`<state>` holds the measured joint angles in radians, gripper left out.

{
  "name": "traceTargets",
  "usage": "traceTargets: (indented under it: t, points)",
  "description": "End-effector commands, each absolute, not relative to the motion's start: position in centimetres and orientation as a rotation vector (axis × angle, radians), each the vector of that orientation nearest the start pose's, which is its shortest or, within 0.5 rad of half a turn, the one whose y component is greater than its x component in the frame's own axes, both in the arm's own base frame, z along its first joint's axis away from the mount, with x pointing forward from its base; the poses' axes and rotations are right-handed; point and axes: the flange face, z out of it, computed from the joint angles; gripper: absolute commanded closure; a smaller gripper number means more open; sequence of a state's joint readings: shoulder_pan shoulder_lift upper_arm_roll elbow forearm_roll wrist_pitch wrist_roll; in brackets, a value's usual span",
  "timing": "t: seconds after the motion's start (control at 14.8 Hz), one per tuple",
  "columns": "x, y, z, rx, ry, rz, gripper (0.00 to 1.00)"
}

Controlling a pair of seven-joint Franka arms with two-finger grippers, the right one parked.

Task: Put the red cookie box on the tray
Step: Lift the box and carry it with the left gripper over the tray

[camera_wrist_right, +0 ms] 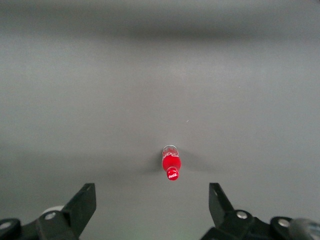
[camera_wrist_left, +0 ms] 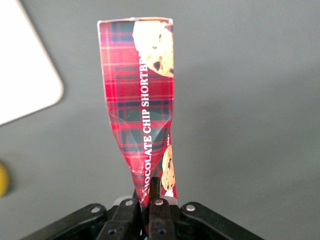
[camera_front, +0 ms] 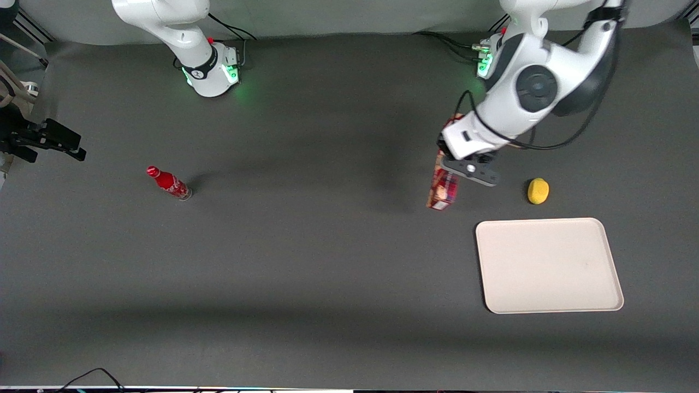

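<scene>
My left gripper [camera_front: 452,170] is shut on the red cookie box [camera_front: 443,192], a slim dark-red tartan carton with cookie pictures. The fingers pinch it near the middle so hard that the carton is creased and twisted there. In the left wrist view the red cookie box [camera_wrist_left: 142,95] stretches away from the gripper [camera_wrist_left: 148,192] over the grey table. The tray [camera_front: 549,265], cream-white with a low rim, lies empty nearer the front camera than the box and more toward the working arm's end. A corner of the tray [camera_wrist_left: 25,75] shows beside the box.
A yellow lemon-like ball [camera_front: 538,190] lies on the table between the gripper and the tray, its edge [camera_wrist_left: 2,180] showing in the left wrist view. A small red bottle [camera_front: 169,183] stands toward the parked arm's end of the table.
</scene>
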<state>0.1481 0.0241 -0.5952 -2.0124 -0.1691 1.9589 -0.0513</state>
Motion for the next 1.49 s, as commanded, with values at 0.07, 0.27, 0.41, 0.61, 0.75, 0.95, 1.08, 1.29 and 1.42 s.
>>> traceTargets:
  t: [0.07,0.27,0.41,0.61,0.75,0.95,1.08,1.29,1.42]
  points:
    - [56.9,-16.6,52.4,-3.184,0.504,0.142,1.0]
    - [61.3,-8.7,54.3,-3.207,0.337,0.113,1.0]
    - [63.4,-4.7,53.8,-3.169,0.254,0.088,1.0]
    - [66.5,3.2,50.5,-3.139,0.069,0.1,1.0]
    - [68.5,8.4,47.2,-3.116,0.083,0.084,1.0]
    - [70.6,11.8,40.9,-3.096,0.054,0.036,1.0]
    - [71.0,12.9,36.3,-3.094,0.009,0.096,1.0]
    - [71.5,13.7,30.9,-3.081,0.027,0.039,1.0]
    - [71.1,14.5,28.3,-3.071,0.009,-0.001,1.0]
